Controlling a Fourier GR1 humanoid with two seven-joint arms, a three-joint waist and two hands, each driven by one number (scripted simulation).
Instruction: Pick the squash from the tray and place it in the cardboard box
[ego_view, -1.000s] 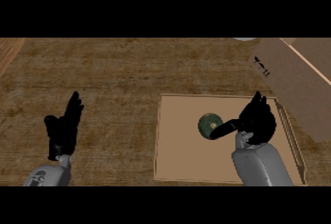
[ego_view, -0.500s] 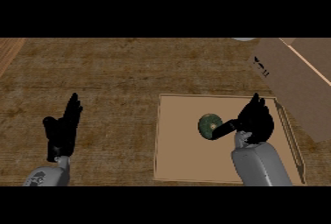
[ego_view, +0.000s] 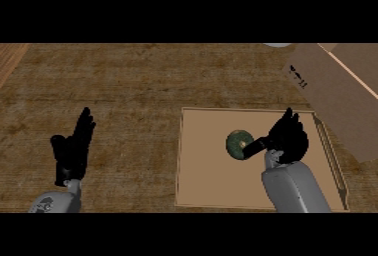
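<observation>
- Squash (ego_view: 238, 144) lies round and dark green on the tan tray (ego_view: 207, 185), centre-right of the frame, left of my right hand (ego_view: 288, 137).
- My right hand stands over the tray with fingers straight and pointing up-frame; its thumb reaches left and appears to touch the squash's right edge, though I cannot tell whether it truly makes contact. Nothing is curled round the squash.
- My left hand (ego_view: 72, 150) rests open at lower left of the frame, fingers up, over the wooden counter (ego_view: 140, 85) and well apart from the tray.
- Cardboard box (ego_view: 341, 95) sits tilted at the upper right of the frame, just beyond the tray's far right corner.
- As I read it, the step in hand is the approach to the grasp: the squash is not yet held and not yet lifted.
- Next move, in my judgement, calls for bringing the right hand further left over the squash and closing fingers and thumb round it before any lift toward the box up-frame.
</observation>
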